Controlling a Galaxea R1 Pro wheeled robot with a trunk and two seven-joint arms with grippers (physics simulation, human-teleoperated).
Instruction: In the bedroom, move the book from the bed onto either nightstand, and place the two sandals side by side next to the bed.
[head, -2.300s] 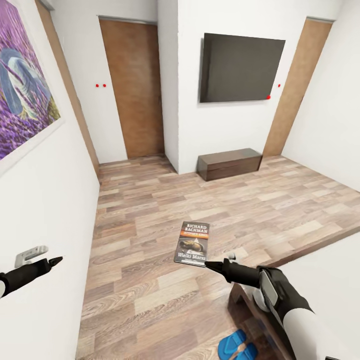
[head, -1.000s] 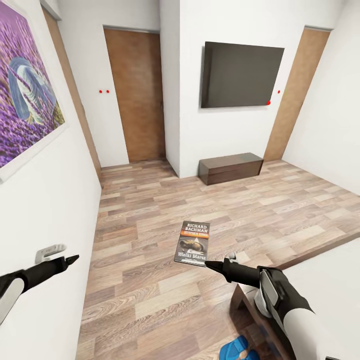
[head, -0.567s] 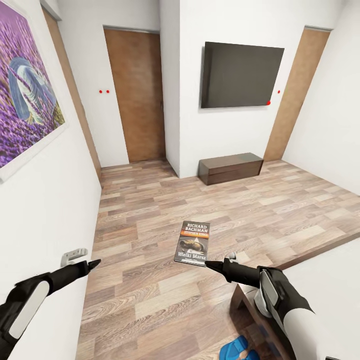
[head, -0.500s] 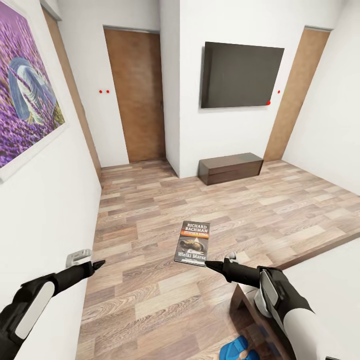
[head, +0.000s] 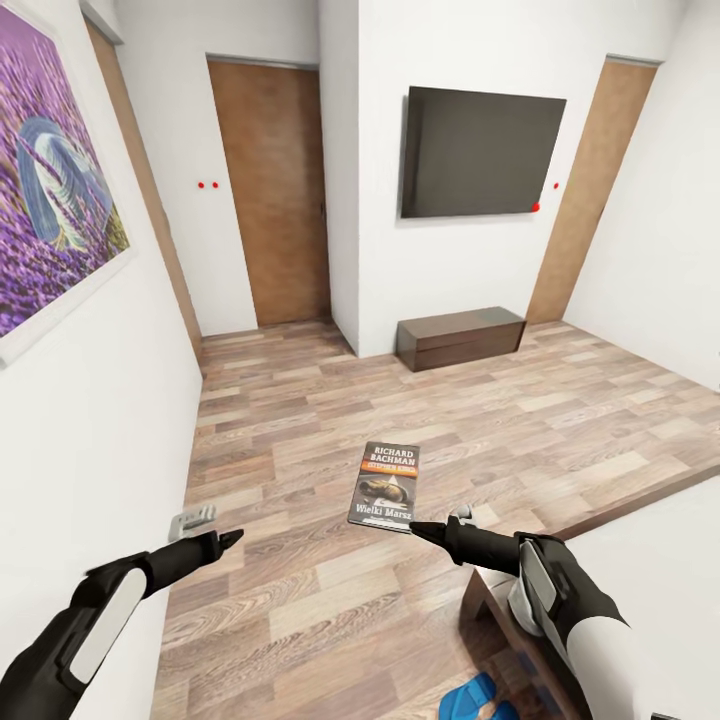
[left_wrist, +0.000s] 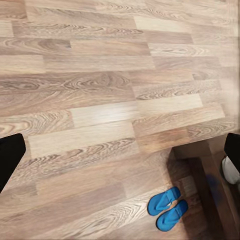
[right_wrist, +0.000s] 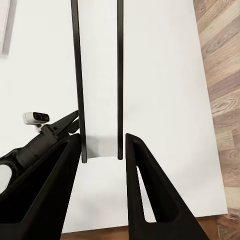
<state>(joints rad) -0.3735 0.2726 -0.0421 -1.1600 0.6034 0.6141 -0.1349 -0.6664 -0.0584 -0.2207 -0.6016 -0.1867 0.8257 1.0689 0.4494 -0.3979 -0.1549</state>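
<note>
Right gripper (head: 418, 528): pinching the lower edge of the book (head: 385, 486), holding it above the wood floor (head: 300, 420).
Left gripper (head: 232, 538): fingers spread, grasping nothing.
Sandals (left_wrist: 168, 208): lying paired beside the bed frame (head: 500, 605).

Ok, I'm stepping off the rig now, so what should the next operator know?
Right claw: shut on the book, held by its lower edge above the floor.
Left claw: open, empty, near the wall.
The sandals lie side by side on the floor against the bed frame; that part looks done.
Left to do: carry the book to a nightstand and set it down.
</note>
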